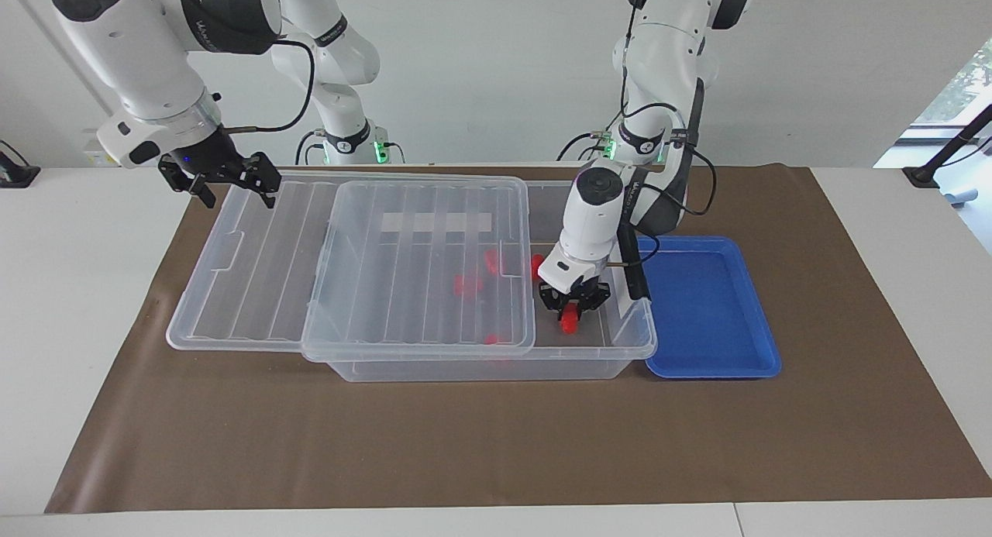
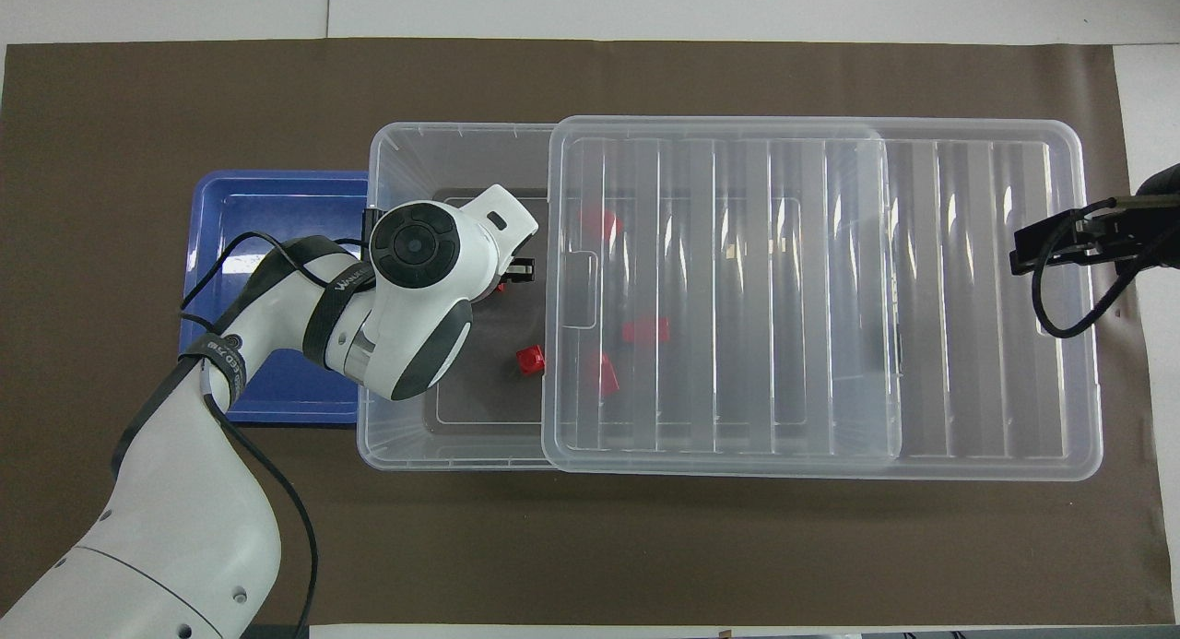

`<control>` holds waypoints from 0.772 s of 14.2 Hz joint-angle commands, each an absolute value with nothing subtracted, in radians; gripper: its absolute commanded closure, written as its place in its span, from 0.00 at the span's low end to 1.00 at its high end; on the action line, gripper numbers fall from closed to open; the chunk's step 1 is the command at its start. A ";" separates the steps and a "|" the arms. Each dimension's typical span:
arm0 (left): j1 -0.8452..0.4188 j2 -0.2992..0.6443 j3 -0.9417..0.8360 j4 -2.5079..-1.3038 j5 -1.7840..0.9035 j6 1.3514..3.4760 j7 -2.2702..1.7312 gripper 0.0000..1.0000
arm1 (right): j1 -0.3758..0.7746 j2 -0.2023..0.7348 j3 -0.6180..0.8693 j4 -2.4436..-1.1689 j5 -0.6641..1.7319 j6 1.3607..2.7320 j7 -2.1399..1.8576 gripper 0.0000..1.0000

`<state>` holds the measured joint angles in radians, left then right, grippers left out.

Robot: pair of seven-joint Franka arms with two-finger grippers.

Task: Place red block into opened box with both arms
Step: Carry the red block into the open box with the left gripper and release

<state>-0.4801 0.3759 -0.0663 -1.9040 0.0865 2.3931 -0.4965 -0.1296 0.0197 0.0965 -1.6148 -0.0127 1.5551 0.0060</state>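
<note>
The clear box (image 1: pixel 629 342) lies lengthwise, its ribbed lid (image 1: pixel 422 262) slid toward the right arm's end so the end by the left arm is uncovered. My left gripper (image 1: pixel 572 311) reaches down into that uncovered end, shut on the red block (image 1: pixel 571 320), which is low over the box floor. From overhead the left wrist hides most of it; only a sliver of the red block (image 2: pixel 501 288) shows. My right gripper (image 1: pixel 230 182) hangs open and holding nothing over the lid's end, also seen as the right gripper (image 2: pixel 1046 245) in the overhead view.
Other red pieces lie in the box: one (image 2: pixel 530 360) on the bare floor, three (image 2: pixel 645 330) (image 2: pixel 599 222) under the lid. A shallow blue tray (image 1: pixel 709 312) lies against the box at the left arm's end. Brown paper (image 1: pixel 496 444) covers the table.
</note>
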 commanded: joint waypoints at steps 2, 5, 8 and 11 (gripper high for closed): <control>-0.485 0.338 -0.058 -1.927 0.112 2.392 -0.517 0.00 | -0.029 0.017 -0.009 -1.626 -0.021 1.559 0.020 0.00; -0.479 0.272 -0.057 -1.927 0.112 2.317 -0.511 0.00 | -0.038 0.014 -0.008 -1.632 -0.025 1.555 0.012 0.00; -0.472 0.212 -0.055 -1.921 0.112 2.235 -0.508 0.00 | -0.058 0.023 -0.012 -1.618 -0.025 1.537 0.009 0.00; -0.472 0.141 -0.055 -1.914 0.110 2.151 -0.506 0.00 | -0.067 0.035 -0.041 -1.578 -0.025 1.485 -0.058 0.00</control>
<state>-0.4784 0.2049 -0.0642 -1.9000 0.0865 2.2219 -0.4968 -0.0579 0.0238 -0.0243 -1.6062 -0.0171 1.5092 -0.0068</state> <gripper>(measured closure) 0.000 0.000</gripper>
